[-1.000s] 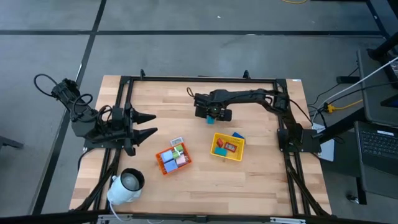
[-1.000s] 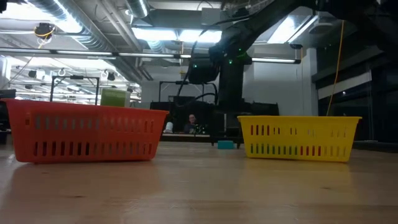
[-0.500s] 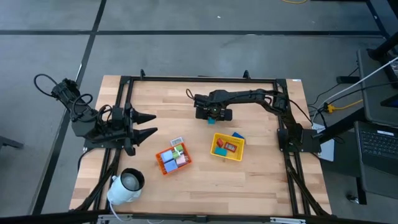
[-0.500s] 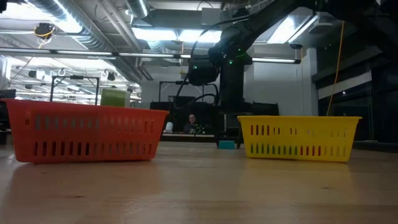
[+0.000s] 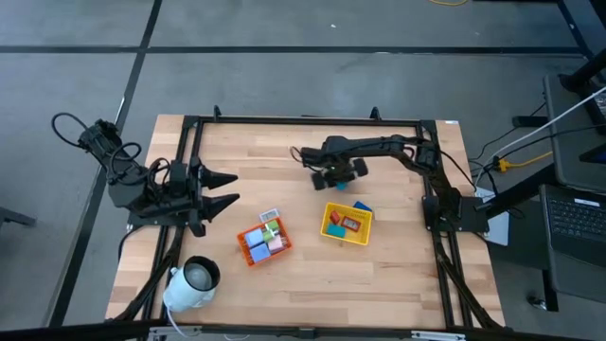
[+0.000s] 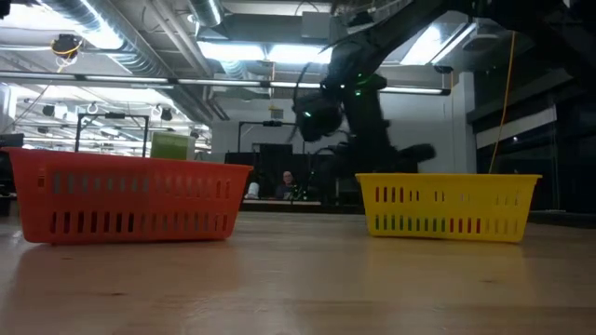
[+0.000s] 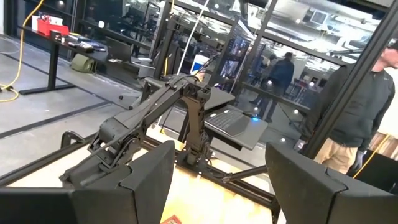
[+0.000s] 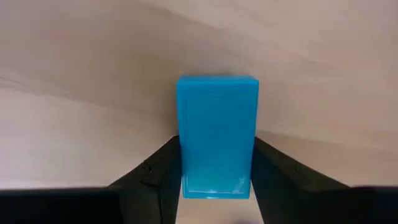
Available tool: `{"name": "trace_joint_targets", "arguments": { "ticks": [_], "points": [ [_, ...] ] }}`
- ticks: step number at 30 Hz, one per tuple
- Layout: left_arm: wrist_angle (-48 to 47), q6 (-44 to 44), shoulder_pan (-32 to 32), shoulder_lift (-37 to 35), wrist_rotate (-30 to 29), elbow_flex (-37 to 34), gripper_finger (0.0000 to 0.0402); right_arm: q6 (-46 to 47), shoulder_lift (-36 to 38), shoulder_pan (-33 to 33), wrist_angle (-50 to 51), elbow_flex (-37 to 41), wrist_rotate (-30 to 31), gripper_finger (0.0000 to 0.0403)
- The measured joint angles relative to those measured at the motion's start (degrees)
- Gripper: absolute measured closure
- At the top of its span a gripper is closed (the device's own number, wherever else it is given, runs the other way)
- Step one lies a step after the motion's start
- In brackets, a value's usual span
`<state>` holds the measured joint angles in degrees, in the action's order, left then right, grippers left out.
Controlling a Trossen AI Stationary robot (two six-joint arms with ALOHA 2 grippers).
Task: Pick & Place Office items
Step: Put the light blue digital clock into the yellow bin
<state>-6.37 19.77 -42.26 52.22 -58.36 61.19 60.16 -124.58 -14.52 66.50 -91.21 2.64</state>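
Observation:
A small blue block point(image 8: 216, 134) sits on the wooden table point(image 5: 398, 275) in its far middle part, between the fingers of my right gripper point(image 5: 333, 180). That gripper points down and is shut on the block. Other small office items lie in the orange tray point(image 5: 263, 242) and the yellow tray point(image 5: 346, 224). A blue piece point(image 5: 363, 206) rests by the yellow tray's far corner, and a white piece point(image 5: 270, 215) by the orange tray. My left gripper point(image 5: 227, 189) waits open and empty at the table's left side. My right gripper pinches the blue block's two long sides point(image 8: 184, 162) between its two fingers point(image 8: 163, 168), which come from above and point down. The fingers hold one end of the block, and its other end sticks out past them. Whether the block is clear of the table I cannot tell.
A white cylinder point(image 5: 192, 282) with a dark hollow lies at the near left corner. In the low view the orange tray point(image 6: 126, 197) and yellow tray point(image 6: 447, 205) stand in front of my right arm point(image 6: 358, 121). A person point(image 7: 364, 118) stands beyond the table.
My right gripper has rolled about its downward-pointing line above the blue block and shifted slightly toward the table's right edge. The block, seen beside the yellow tray in the earlier low views, no longer shows there.

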Motion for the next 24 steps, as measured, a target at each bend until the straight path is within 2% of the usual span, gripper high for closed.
{"name": "trace_joint_targets", "arguments": {
  "ticks": [6,8,10,17,21,24],
  "points": [
    [0.2,-0.5,0.0,1.0,0.8,0.0,0.0155,-7.5,6.4,4.3,12.7,0.1,5.1,0.0230],
    [0.2,-0.4,0.0,1.5,0.8,0.0,0.0155,-6.8,9.4,7.0,13.6,0.7,5.8,0.0239],
    [0.2,-0.4,0.0,1.8,0.9,0.0,0.0155,-4.3,13.7,9.4,13.2,2.5,3.9,0.0247],
    [0.8,-0.1,0.0,2.3,1.0,0.0,0.0155,4.8,24.9,18.1,6.5,12.2,-2.9,0.0233],
    [2.2,0.0,0.0,2.3,1.1,0.0,0.0155,7.2,25.2,21.5,-0.9,18.8,-6.5,0.0226],
    [2.8,0.5,0.0,2.3,1.4,0.0,0.0155,8.7,25.3,21.9,-7.9,20.6,-6.9,0.0228]
  ]
}}
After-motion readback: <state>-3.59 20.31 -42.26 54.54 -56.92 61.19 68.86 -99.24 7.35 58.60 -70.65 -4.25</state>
